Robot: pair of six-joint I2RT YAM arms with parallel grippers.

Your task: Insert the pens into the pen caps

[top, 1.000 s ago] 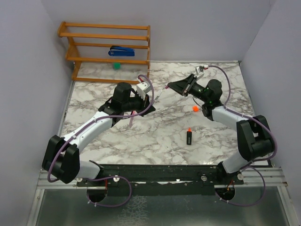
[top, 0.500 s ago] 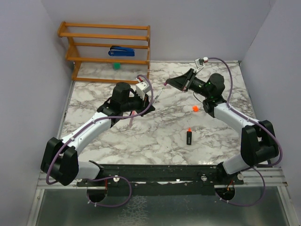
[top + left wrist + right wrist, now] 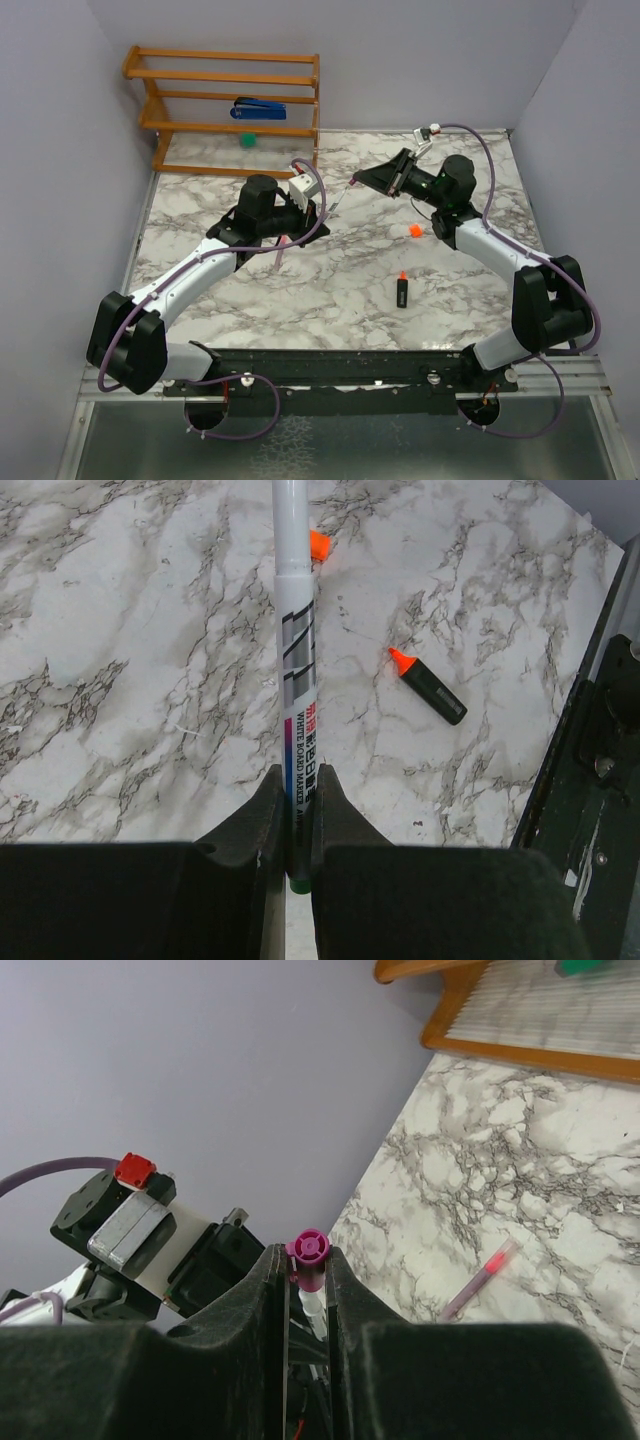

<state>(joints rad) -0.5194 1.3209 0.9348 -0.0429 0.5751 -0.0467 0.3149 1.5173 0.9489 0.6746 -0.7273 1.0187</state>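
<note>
left fingers clamp the silver-grey pen, which points far-right, pretty much straight at the magenta cap pinched in the right fingers

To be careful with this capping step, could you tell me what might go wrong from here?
The left hand grips the silver-grey pen near its tail, so a push on the far tip may tilt it or slide it back. The right hand pinches the magenta cap by its sides only; it could pop out.
</note>
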